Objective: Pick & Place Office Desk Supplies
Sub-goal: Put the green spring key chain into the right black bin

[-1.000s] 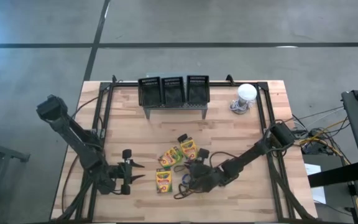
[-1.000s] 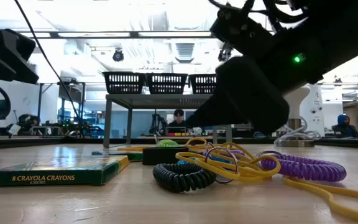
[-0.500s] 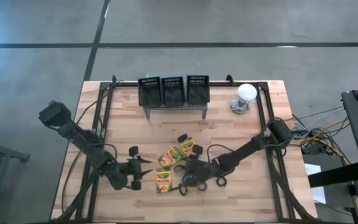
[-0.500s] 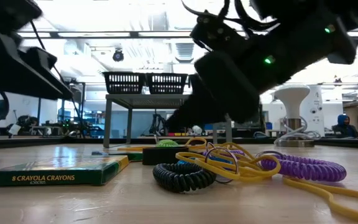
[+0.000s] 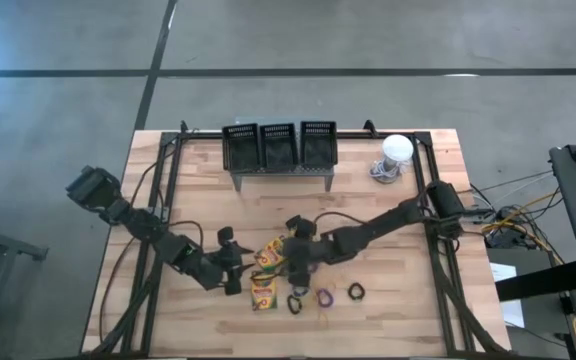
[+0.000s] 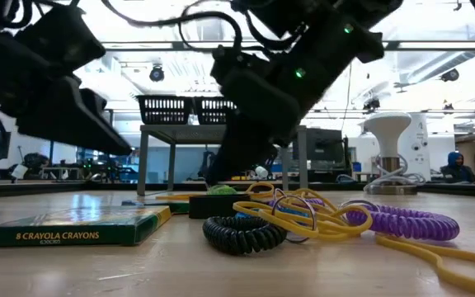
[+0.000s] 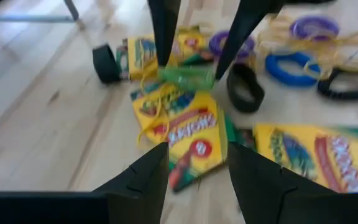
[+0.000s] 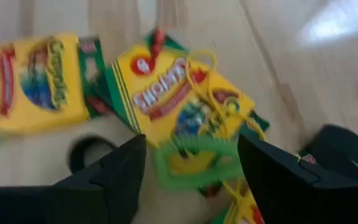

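We see several yellow-and-green crayon boxes lying flat in a cluster at the middle of the table; the nearest crayon box in the low view reads "8 Crayola Crayons" along its side. A green coiled loop rests on one box, with thin yellow rubber bands draped over it. Closer to the front edge lie a black coiled loop, a purple coiled loop and a tangle of yellow bands (touching both). A blue loop lies flat just beside another black one.
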`<state>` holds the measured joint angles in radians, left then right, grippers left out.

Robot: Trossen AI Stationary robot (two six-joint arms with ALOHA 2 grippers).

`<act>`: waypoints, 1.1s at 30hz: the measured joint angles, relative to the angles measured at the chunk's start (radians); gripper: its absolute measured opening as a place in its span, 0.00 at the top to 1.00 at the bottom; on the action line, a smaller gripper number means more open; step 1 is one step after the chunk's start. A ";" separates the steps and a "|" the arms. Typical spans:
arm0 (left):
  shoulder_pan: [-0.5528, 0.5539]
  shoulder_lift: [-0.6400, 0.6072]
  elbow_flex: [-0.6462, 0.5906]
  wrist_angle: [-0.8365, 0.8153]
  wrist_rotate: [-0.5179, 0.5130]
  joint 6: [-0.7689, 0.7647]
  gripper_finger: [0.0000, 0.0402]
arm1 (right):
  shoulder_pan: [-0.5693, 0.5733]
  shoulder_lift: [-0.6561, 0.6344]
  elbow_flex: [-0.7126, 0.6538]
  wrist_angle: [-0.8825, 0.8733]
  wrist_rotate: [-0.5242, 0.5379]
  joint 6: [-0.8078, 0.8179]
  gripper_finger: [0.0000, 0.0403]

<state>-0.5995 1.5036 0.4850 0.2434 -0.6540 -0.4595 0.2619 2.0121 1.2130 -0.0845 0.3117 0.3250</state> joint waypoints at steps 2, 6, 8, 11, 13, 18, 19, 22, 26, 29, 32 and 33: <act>0.000 0.000 0.000 0.012 0.000 0.015 0.58 | 0.001 0.000 -0.020 0.033 0.001 -0.011 0.40; 0.000 0.006 0.000 0.037 -0.007 0.022 0.58 | -0.001 0.003 -0.052 0.112 0.000 -0.021 0.50; 0.000 0.008 0.000 0.039 -0.009 0.020 0.58 | -0.004 0.020 -0.058 0.159 0.001 -0.039 0.55; 0.000 0.010 0.000 0.037 -0.010 0.019 0.58 | -0.010 0.051 -0.049 0.185 0.009 -0.049 0.60; 0.000 0.016 0.000 0.042 -0.011 0.018 0.58 | -0.015 0.059 -0.030 0.164 0.004 -0.045 0.64; 0.000 0.041 0.000 0.052 -0.011 0.015 0.58 | -0.019 0.064 0.023 0.054 0.005 -0.032 0.76; 0.000 0.049 -0.001 0.055 -0.011 0.015 0.58 | -0.018 0.064 0.033 0.034 0.005 -0.031 0.79; 0.000 0.064 -0.001 0.060 -0.011 0.015 0.58 | -0.012 0.060 0.067 -0.032 0.035 -0.033 0.91; 0.000 0.080 -0.001 0.071 -0.026 0.015 0.58 | 0.003 0.060 0.110 -0.108 0.078 -0.034 0.97; 0.000 0.084 -0.001 0.072 -0.026 0.015 0.58 | 0.015 0.042 0.144 -0.152 0.111 -0.035 0.98; -0.001 0.084 -0.001 0.073 -0.026 0.015 0.58 | 0.024 0.015 0.182 -0.206 0.185 -0.043 0.98; -0.001 0.084 -0.001 0.073 -0.026 0.015 0.58 | 0.027 0.004 0.194 -0.224 0.193 -0.046 0.98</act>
<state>-0.6006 1.5871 0.4839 0.3161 -0.6800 -0.4446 0.2890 2.0160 1.4065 -0.3089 0.5043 0.2794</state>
